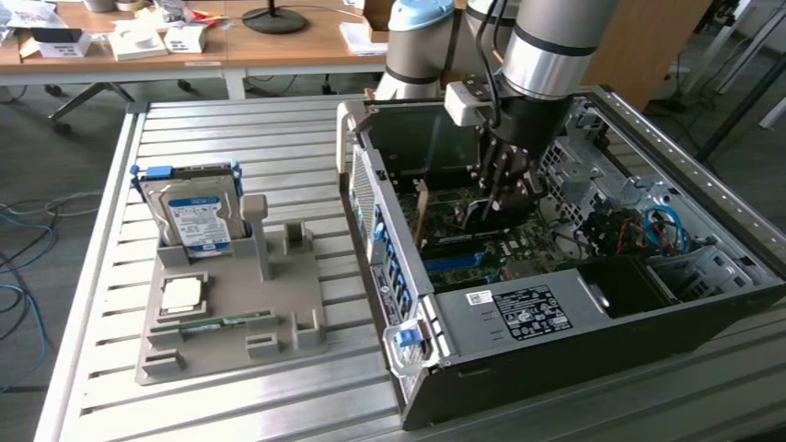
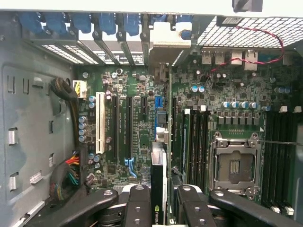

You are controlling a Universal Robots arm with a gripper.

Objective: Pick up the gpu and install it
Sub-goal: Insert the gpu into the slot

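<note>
Pincer (image 2: 162, 201) clamped narrowly on the gpu (image 2: 157, 177), edge-on over motherboard (image 2: 137, 142), inside computer case (image 1: 516, 318).

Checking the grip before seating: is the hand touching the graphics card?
Touching. The wrist view shows the graphics card edge-on between the fingers of the hand, with a finger pressed against its side.

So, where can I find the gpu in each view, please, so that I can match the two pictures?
Exterior view: the gpu stands inside the open computer case, under the gripper.
Wrist view: the gpu is seen edge-on between the gripper's fingers, over the motherboard.
Shared landmark: the row of blue clips on the case's rear wall.
</note>
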